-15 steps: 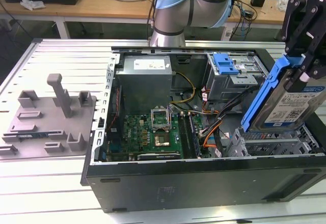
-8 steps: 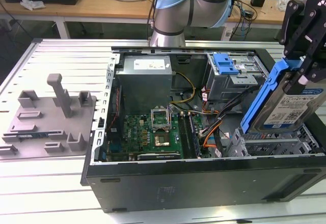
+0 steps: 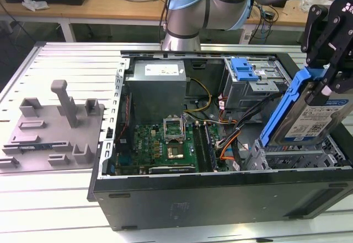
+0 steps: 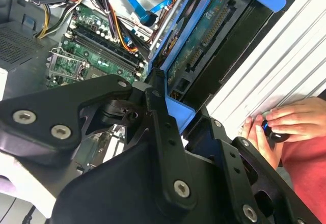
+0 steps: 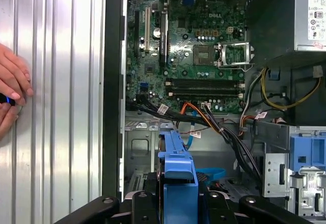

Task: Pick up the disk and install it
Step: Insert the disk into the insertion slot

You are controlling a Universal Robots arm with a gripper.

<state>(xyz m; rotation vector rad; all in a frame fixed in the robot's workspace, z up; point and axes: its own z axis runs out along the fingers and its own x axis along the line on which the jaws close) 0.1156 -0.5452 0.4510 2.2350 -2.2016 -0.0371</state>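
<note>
The disk (image 3: 315, 117) is a silver drive with a white-and-blue label in a blue carrier frame. It hangs tilted on edge over the metal drive bay (image 3: 300, 156) at the exterior view's right end of the open computer case (image 3: 220, 199). My gripper (image 3: 324, 85) is shut on the disk's upper end. In the second wrist view the disk's green circuit-board underside (image 4: 204, 40) stretches away from the black fingers (image 4: 163, 117). In the first wrist view the blue carrier edge (image 5: 178, 170) sits between the gripper's links, above the case floor.
Inside the case lie the motherboard (image 3: 165, 143), a grey power supply (image 3: 157, 83), loose cables (image 3: 231, 138) and a drive cage with a blue clip (image 3: 244, 69). A grey fixture plate with posts (image 3: 55, 127) sits at the exterior view's left. A person's hands (image 4: 285, 122) rest on the ribbed table beside the case.
</note>
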